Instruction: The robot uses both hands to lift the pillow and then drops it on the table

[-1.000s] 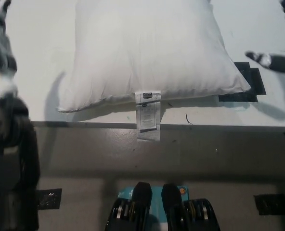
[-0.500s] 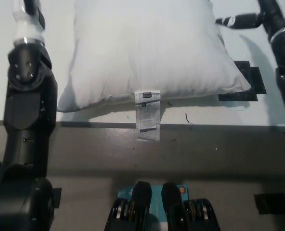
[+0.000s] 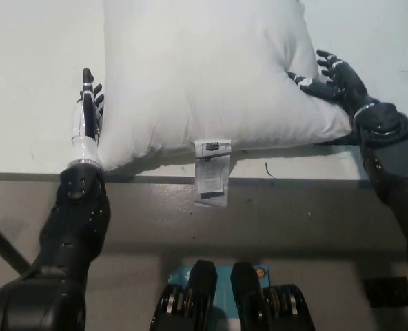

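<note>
I have both hands flat and empty against the pillow [image 3: 204,76], left hand [image 3: 88,110] and right hand [image 3: 335,79] with fingers spread; uneven squeeze and I expect it slides off the counter [image 3: 32,83].

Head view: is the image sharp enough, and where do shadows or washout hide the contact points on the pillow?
Head view: mostly sharp; the pillow is bright, its fabric folds washed out, though the tag shows clearly. A dark shadow runs under its near edge on the table. The left hand and right hand press its sides, edges readable.
</note>
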Robot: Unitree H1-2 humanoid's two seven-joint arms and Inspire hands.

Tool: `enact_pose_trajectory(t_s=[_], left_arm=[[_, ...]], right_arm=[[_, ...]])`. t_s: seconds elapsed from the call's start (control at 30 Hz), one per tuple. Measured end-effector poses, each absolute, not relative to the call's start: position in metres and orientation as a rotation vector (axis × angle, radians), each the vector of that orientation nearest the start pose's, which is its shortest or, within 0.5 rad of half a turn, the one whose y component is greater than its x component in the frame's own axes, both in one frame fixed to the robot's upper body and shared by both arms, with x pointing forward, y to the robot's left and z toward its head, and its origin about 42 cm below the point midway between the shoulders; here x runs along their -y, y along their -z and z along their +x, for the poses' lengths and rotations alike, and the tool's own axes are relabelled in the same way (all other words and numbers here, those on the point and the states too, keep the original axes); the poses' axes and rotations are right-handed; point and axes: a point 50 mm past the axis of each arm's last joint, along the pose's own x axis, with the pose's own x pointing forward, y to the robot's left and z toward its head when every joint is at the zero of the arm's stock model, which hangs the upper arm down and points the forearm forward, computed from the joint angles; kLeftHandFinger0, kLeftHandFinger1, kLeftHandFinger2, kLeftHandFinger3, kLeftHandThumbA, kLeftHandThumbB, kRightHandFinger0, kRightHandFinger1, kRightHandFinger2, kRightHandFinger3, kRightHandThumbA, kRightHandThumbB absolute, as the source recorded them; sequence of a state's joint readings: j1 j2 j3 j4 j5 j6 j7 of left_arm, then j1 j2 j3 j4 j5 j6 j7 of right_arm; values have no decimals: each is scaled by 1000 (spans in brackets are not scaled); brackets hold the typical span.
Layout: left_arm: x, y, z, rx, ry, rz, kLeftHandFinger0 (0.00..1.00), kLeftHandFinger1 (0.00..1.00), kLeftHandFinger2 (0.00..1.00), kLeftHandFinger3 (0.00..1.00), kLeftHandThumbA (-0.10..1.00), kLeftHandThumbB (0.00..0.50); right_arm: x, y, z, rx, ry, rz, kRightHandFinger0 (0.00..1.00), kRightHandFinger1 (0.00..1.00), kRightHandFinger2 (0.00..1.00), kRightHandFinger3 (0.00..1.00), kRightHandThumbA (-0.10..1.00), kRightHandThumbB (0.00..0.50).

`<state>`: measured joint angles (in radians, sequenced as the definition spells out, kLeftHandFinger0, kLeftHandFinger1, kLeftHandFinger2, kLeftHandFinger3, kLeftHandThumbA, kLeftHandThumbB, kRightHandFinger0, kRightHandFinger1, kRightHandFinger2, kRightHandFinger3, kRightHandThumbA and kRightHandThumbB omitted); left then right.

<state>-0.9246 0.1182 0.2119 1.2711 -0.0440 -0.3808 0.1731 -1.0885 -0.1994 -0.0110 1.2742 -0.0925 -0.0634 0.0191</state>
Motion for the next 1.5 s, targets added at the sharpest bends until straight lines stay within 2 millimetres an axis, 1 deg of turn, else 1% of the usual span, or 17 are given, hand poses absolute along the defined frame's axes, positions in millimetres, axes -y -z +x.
enact_pose_trajectory(t_s=[0.07,0.17,0.27,0.47,0.57,0.63,0.7,0.83,0.87,0.9,0.97,1.03,1.1,1.13,1.2,1.37,1.5], left_arm=[[-226,-153,525,23,-205,-47,1000,1000,1000,1000,1000,52],[-223,-151,523,26,-206,-64,1000,1000,1000,1000,1000,39],[-216,-149,522,30,-202,-85,1000,1000,1000,1000,1000,60],[-201,-147,521,30,-190,-116,1000,1000,1000,1000,1000,21],[-185,-147,520,33,-172,-138,1000,1000,1000,1000,1000,44],[-174,-147,519,37,-167,-154,1000,1000,1000,1000,1000,50],[-165,-147,517,40,-168,-168,1000,1000,1000,1000,1000,30],[-152,-148,515,60,-181,-166,1000,1000,1000,1000,1000,0],[-150,-148,514,64,-179,-162,1000,1000,1000,1000,1000,0],[-147,-148,512,74,-179,-160,1000,1000,1000,1000,1000,0],[-143,-147,509,82,-182,-162,1000,1000,1000,1000,1000,10],[-139,-146,506,91,-185,-164,1000,1000,1000,1000,1000,2],[-136,-146,504,102,-192,-159,1000,1000,1000,1000,1000,0],[-136,-146,503,104,-195,-159,1000,1000,1000,1000,1000,18],[-133,-146,500,115,-198,-158,1000,1000,1000,1000,1000,0],[-129,-146,490,168,-196,-127,1000,1000,1000,1000,1000,0],[-130,-155,484,224,-210,-141,1000,1000,1000,1000,1000,2]], right_arm=[[222,-219,565,-152,-68,-289,1000,1000,1000,1000,1000,248],[215,-205,560,-170,-67,-252,1000,1000,1000,1000,1000,213],[207,-201,558,-166,-61,-212,1000,1000,1000,1000,1000,254],[189,-195,555,-155,-67,-148,1000,1000,1000,1000,1000,329],[179,-191,552,-145,-76,-102,1000,1000,1000,1000,1000,381],[173,-188,550,-132,-79,-71,1000,1000,1000,1000,1000,389],[169,-184,547,-123,-77,-38,1000,1000,1000,1000,1000,361],[161,-180,543,-97,-78,4,1000,1000,1000,1000,1000,398],[160,-179,542,-94,-79,7,1000,1000,1000,1000,1000,398],[158,-179,541,-87,-80,16,1000,1000,1000,1000,1000,341],[156,-177,539,-71,-83,25,1000,1000,1000,1000,1000,291],[153,-172,535,-54,-88,30,1000,1000,1000,1000,1000,311],[151,-169,531,-31,-95,31,1000,1000,1000,1000,1000,301],[149,-168,530,-25,-97,32,1000,1000,1000,1000,1000,320],[147,-165,526,-7,-104,34,1000,1000,1000,1000,1000,321],[145,-171,520,71,-123,26,1000,1000,1000,1000,1000,333],[146,-177,510,142,-132,19,1000,1000,1000,1000,1000,310]])
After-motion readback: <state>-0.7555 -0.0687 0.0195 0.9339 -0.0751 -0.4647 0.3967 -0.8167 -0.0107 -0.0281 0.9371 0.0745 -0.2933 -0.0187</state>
